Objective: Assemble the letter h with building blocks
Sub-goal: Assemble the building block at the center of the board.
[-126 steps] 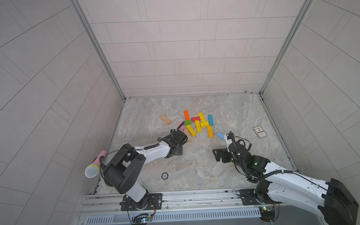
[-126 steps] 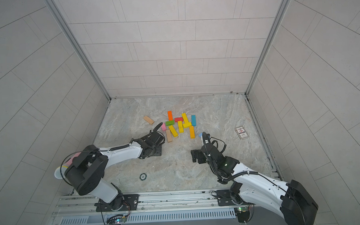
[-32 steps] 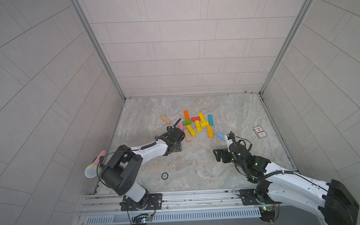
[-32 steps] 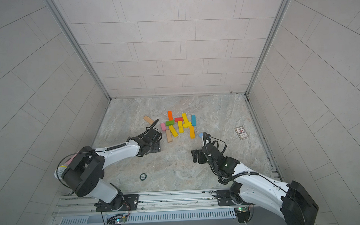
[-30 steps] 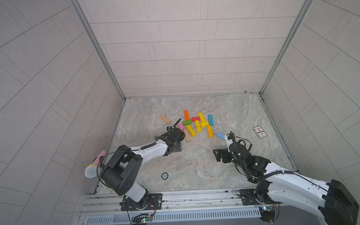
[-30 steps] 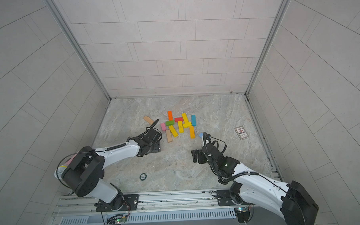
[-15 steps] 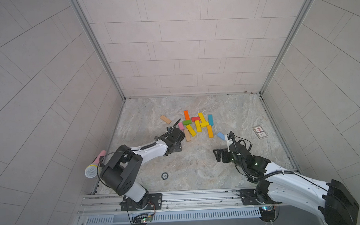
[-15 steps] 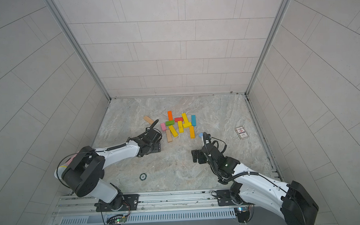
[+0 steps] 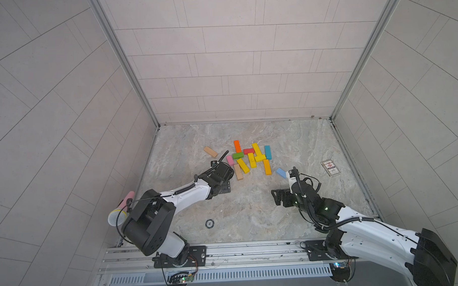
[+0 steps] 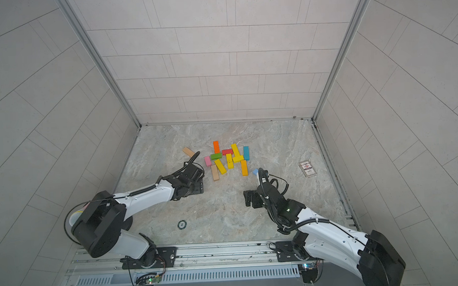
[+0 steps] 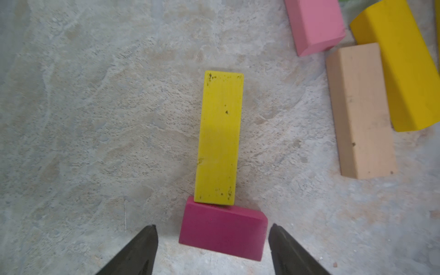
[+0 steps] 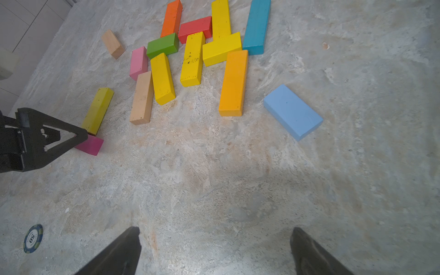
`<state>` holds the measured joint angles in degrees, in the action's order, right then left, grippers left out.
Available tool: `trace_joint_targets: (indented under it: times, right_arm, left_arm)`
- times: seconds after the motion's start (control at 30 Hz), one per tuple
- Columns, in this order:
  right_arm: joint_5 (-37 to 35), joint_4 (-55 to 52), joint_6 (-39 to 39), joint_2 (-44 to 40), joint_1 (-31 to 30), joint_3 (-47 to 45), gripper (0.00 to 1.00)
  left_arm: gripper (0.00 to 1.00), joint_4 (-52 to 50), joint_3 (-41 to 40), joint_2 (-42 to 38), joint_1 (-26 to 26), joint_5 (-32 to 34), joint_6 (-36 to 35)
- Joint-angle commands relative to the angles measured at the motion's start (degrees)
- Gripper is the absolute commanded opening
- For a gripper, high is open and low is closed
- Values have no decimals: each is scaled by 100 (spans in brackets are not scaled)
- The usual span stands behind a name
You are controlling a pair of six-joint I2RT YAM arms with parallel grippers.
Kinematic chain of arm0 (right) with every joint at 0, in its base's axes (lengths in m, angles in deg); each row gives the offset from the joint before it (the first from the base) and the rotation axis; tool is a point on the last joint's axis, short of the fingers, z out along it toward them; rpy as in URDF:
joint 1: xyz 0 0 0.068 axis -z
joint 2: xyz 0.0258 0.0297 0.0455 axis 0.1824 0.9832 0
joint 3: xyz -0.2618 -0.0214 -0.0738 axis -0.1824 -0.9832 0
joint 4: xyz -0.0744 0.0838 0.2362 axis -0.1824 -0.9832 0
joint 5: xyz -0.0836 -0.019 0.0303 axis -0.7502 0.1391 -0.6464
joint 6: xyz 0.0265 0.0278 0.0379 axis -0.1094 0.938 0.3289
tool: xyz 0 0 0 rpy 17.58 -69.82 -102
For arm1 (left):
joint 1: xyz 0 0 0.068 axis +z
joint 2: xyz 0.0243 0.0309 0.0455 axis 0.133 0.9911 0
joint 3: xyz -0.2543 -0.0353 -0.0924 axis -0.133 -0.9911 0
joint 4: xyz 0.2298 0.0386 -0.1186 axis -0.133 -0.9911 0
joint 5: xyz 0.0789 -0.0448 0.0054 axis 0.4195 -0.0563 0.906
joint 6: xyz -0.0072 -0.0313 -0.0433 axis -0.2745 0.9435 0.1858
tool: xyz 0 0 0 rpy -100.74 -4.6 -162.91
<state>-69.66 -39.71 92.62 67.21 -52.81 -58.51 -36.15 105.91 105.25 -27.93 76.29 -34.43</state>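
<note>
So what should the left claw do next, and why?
Probably ease down and close on the short magenta wooden block: the left gripper is open, straddling that block, which touches the end of the long lime-yellow wooden bar.

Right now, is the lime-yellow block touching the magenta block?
Touching. The left wrist view shows the lime-yellow block butting end-on against the magenta block, with no table visible between them.
</note>
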Motion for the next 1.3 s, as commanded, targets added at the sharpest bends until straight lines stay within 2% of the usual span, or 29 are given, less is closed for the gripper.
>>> trace_joint_targets:
  times: [0.0,0.1,0.23,0.37,0.63,1.27]
  right_arm:
    - [-17,-27,58,-70,29,-93,100]
    - [-17,-35,51,-87,23,-94,100]
    - [-17,-40,55,-113,25,-95,100]
    - [-36,-54,57,-141,28,-93,100]
    - [-60,-67,60,-159,29,-94,100]
    - [-96,-133,69,-255,37,-105,100]
  left_arm:
    - [82,311,-265,-297,-34,-274,-52]
    - [82,663,-441,-455,-32,-637,-45]
    - [82,518,-420,-545,-26,-595,4]
    - [81,607,-524,-754,-71,-955,225]
    - [81,441,-655,-904,-537,-706,686]
    - [81,1137,-754,1,-661,-804,893]
